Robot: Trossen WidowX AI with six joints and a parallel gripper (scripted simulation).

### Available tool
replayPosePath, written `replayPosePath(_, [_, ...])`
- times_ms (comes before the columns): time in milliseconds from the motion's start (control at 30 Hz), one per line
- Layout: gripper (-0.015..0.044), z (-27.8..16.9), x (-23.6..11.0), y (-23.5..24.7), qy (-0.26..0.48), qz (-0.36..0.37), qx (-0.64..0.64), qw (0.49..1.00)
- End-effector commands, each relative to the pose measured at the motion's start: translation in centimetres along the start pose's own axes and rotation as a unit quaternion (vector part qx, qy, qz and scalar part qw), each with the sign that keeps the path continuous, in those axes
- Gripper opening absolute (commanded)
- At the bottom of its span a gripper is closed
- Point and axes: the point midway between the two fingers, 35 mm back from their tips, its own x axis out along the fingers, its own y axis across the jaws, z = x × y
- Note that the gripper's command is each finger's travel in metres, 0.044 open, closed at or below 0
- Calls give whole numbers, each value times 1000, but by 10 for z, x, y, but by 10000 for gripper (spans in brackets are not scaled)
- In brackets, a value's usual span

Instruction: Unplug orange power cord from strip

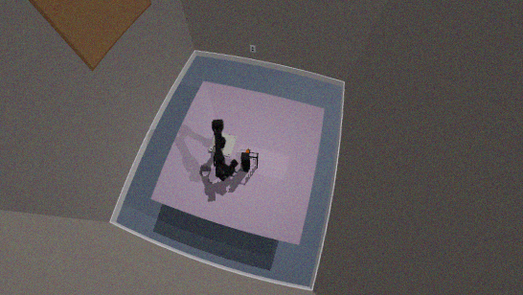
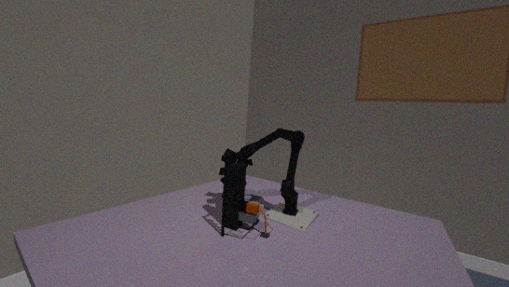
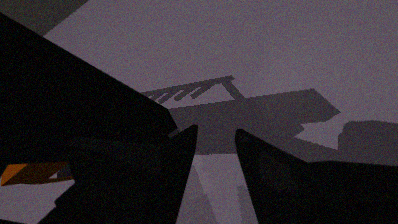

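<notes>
My gripper (image 3: 216, 131) is partly open, with nothing between its fingers in the wrist view. In the exterior view it is mostly hidden behind the tall black box. The orange plug (image 1: 247, 151) (image 2: 253, 208) (image 3: 15, 172) is away from the fingers; in the wrist view it shows at the lower left, partly behind a black shape. The orange cord (image 2: 266, 223) drops from it to a small dark piece on the table. A dark grey block (image 2: 248, 218), seemingly the power strip, sits just below the plug. Whether the plug is seated in it cannot be told.
The tall black box (image 1: 245, 163) (image 2: 234, 196) stands upright beside the plug, with a thin black frame (image 1: 258, 160) next to it. The arm (image 2: 293, 163) rises from a white base plate (image 1: 230, 144) (image 2: 303, 221) on the pink table (image 1: 268, 206) (image 2: 140, 252).
</notes>
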Motion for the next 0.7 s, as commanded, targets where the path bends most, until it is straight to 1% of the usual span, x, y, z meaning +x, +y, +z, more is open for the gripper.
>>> replayPosePath(0, [160,25,-6,-10,-20,-47,-96,994])
replayPosePath(167, [160,58,-14,-20,-40,-106,-205,972])
replayPosePath(400, [160,115,-16,-18,-68,-173,-348,919])
replayPosePath(533, [160,145,-14,-8,-86,-196,-406,888])
replayPosePath(667, [160,188,-20,30,-136,-213,-464,849])
